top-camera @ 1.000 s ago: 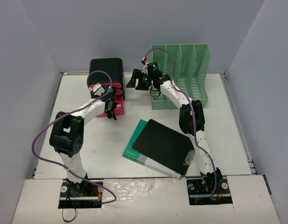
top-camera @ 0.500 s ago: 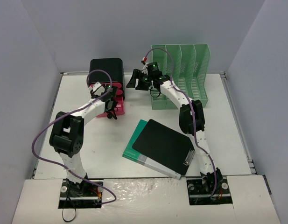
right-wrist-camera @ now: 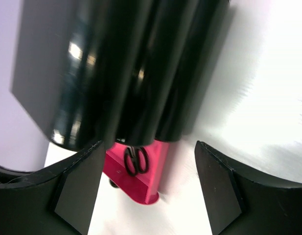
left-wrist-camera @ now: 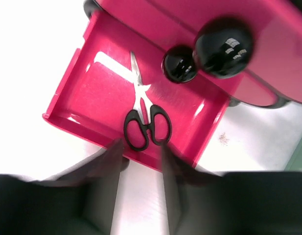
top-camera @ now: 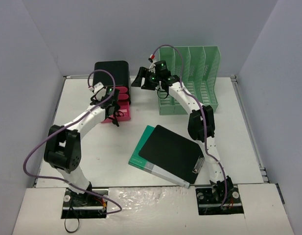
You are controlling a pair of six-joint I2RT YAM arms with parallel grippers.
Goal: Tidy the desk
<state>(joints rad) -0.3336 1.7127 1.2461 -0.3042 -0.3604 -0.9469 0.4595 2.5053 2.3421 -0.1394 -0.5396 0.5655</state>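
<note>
Across the whole top view lies the tabletop (top-camera: 111, 152), white, w/ grey walls around it. At its upper right stands the green file rack (top-camera: 199, 73). At centre, a bit low, the black clipboard (top-camera: 173, 152) lies on the teal book (top-camera: 141, 157); both are not yet sorted. At upper left is the black box (top-camera: 111, 71), and in front of it the pink drawer (left-wrist-camera: 102, 93) is pulled open. The smallest item is the scissors (left-wrist-camera: 143, 122), lying flat inside the drawer, handles toward its front edge.

What changed in the last sec.: the left arm drew its elbow toward the lower left, and its wrist went a little up the frame. The left claw (left-wrist-camera: 140, 149) now has its fingers a bit apart, blurred, nothing between them, tips at the drawer's front edge. If they touch it, I cannot tell. I judge the scissors are released, i.e. stored. The right claw (right-wrist-camera: 148, 144) rose slightly and hovers btw. box and rack, jaws wide, holding nothing.

For the task: the drawer probably needs a push shut, then clipboard & book go to the rack.
</note>
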